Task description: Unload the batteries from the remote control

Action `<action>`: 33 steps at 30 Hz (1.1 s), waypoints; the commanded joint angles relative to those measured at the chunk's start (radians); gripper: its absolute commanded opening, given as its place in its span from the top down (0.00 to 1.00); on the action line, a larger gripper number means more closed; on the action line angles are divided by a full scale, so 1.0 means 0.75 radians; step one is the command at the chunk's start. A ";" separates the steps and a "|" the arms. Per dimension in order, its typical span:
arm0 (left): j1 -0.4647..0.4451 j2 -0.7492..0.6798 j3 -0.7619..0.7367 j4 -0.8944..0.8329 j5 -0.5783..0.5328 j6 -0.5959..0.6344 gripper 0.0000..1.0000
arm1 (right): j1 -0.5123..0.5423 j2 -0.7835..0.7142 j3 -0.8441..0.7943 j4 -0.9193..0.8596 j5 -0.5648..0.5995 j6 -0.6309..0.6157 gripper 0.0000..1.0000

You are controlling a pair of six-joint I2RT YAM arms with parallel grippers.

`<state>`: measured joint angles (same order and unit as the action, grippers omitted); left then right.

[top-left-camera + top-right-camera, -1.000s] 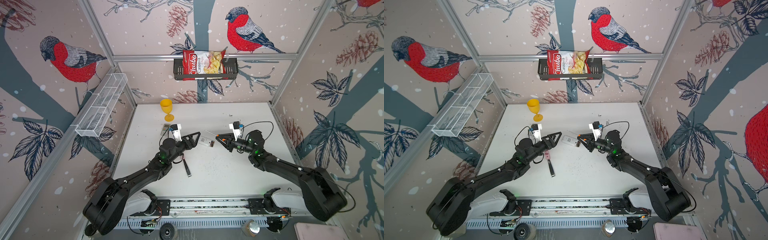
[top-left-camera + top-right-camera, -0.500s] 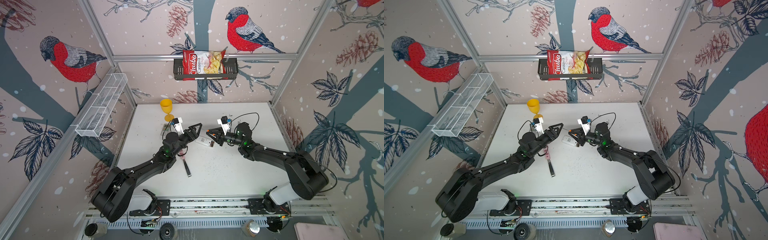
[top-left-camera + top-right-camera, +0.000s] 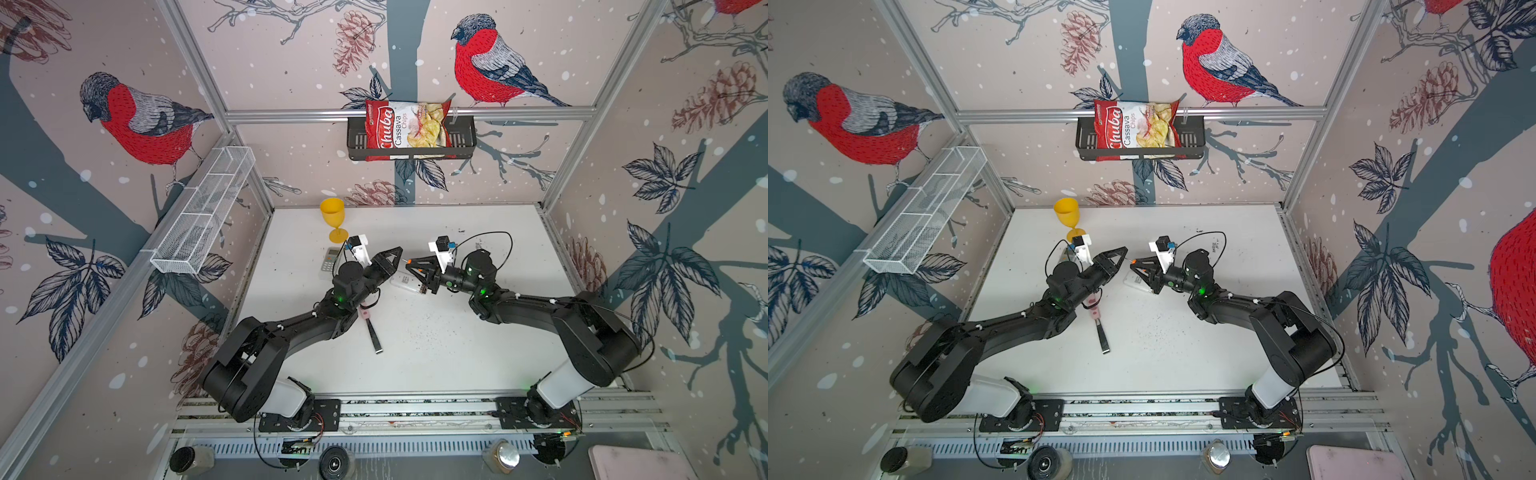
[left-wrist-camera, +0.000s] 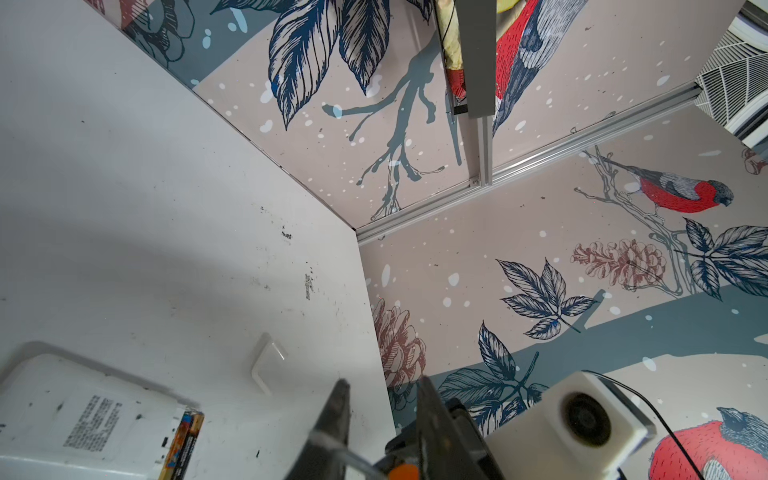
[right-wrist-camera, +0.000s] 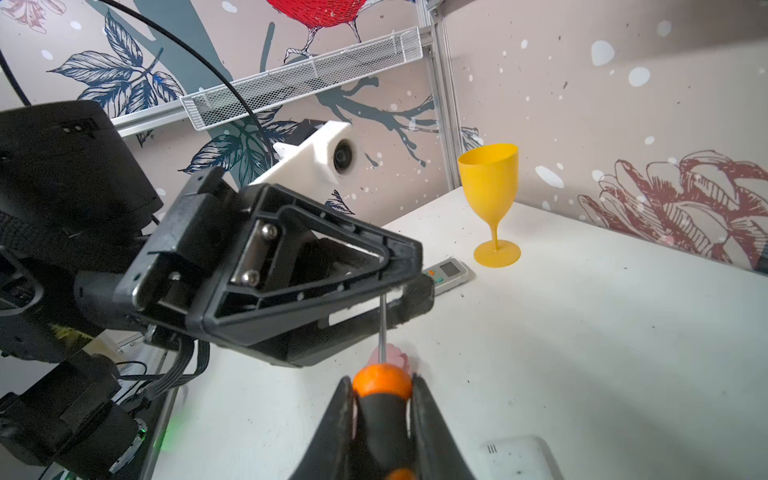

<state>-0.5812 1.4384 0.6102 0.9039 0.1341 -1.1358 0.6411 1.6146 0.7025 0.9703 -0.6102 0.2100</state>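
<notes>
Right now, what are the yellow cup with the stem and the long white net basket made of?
The yellow stemmed goblet looks like plastic: one even, opaque colour with a dull, soft sheen, not glassy. The long white mesh basket on the wall is probably painted metal wire: a thin see-through grid holding stiff, straight edges.

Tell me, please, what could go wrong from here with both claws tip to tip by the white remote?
1. The right claw grips the orange-and-black screwdriver while the left claw sits at its thin metal shaft; the shaft might slip if pinched there.
2. A dropped screwdriver could strike the white remote, whose batteries show at its open end.
3. The yellow goblet stands near the left arm and could be tipped.
</notes>
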 commanded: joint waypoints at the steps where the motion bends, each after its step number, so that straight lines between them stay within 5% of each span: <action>1: 0.000 0.021 0.015 0.088 0.004 -0.033 0.78 | 0.015 0.007 -0.013 0.108 0.036 -0.042 1.00; 11: -0.006 0.046 -0.024 0.149 0.013 -0.058 1.00 | 0.028 0.005 -0.053 0.175 0.069 -0.021 0.97; 17: -0.008 0.049 -0.027 0.174 0.000 -0.060 1.00 | 0.001 -0.011 -0.079 0.271 0.012 0.102 0.47; 24: -0.006 0.055 0.014 0.222 -0.023 -0.028 1.00 | -0.110 0.029 -0.093 0.620 -0.230 0.581 0.10; 29: -0.005 0.093 0.084 0.309 -0.004 -0.004 1.00 | -0.198 0.137 -0.099 0.995 -0.273 1.039 0.04; 33: -0.006 0.142 0.142 0.392 0.051 0.043 1.00 | -0.214 0.242 -0.009 1.186 -0.330 1.321 0.10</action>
<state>-0.5858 1.5280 0.6926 1.0836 0.1337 -1.1439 0.4881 1.7676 0.6682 1.5478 -0.8017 0.9684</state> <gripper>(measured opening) 0.053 0.911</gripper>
